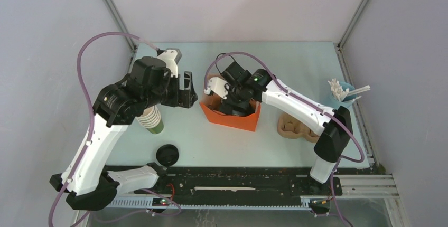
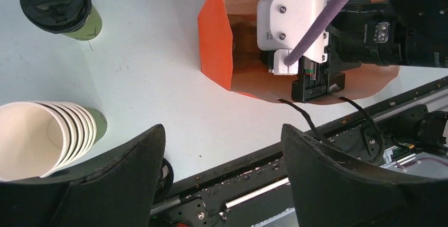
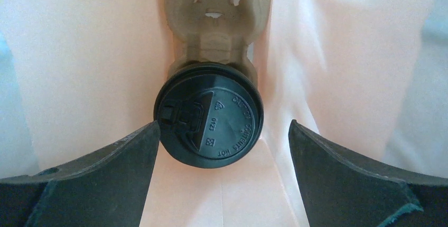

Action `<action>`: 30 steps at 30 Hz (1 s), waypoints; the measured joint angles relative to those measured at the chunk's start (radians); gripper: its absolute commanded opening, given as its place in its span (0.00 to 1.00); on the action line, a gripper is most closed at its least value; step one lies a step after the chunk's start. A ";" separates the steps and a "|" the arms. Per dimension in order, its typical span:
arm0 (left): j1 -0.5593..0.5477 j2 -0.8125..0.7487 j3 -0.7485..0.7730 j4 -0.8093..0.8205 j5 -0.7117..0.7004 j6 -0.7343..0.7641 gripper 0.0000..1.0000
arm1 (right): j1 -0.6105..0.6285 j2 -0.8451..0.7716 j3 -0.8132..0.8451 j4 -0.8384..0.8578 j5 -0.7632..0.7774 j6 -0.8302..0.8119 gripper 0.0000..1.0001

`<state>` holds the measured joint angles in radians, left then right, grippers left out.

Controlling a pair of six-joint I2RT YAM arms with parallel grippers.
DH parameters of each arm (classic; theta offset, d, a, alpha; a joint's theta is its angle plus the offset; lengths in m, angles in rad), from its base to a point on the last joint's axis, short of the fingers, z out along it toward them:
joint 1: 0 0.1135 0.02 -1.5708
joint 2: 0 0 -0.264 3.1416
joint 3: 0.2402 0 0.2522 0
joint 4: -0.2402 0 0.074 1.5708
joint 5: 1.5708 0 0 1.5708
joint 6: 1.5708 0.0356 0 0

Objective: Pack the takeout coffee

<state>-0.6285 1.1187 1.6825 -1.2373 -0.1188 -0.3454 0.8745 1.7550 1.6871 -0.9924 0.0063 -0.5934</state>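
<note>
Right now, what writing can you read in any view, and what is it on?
"CONTENTS HOT": raised on the lid of the bagged takeout coffee, right wrist view.
"0423": small raised code on that same lid; I am not sure of the reading.
White print on the black housing, left wrist view: too small to read.
Lid of the other takeout coffee: embossing too blurred.

One black-lidded cup (image 3: pixel 208 122) sits upright inside the orange bag (image 2: pixel 214 42); an olive-green lidded cup (image 2: pixel 58 5) stands upright outside, apart from it.

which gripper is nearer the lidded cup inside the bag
Right. The right gripper hangs open above the cup inside the orange bag; the left gripper is outside, beside it.
</note>
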 measured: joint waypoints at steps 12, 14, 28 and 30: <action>0.023 0.075 0.009 0.058 0.038 -0.032 0.76 | 0.018 -0.016 0.159 -0.110 0.098 0.167 0.98; 0.027 0.107 0.010 0.076 0.048 -0.039 0.78 | 0.019 -0.037 0.161 -0.115 0.098 0.187 0.97; 0.045 0.372 0.204 0.167 0.052 -0.054 0.60 | 0.016 -0.124 0.161 -0.129 0.089 0.290 0.90; 0.045 0.416 0.216 0.173 0.052 -0.054 0.59 | 0.014 -0.139 0.161 -0.127 0.085 0.297 0.90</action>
<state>-0.5838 1.5345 1.8988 -1.0641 -0.0669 -0.3992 0.8886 1.6161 1.8477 -1.1198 0.0910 -0.2966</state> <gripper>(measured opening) 0.608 0.907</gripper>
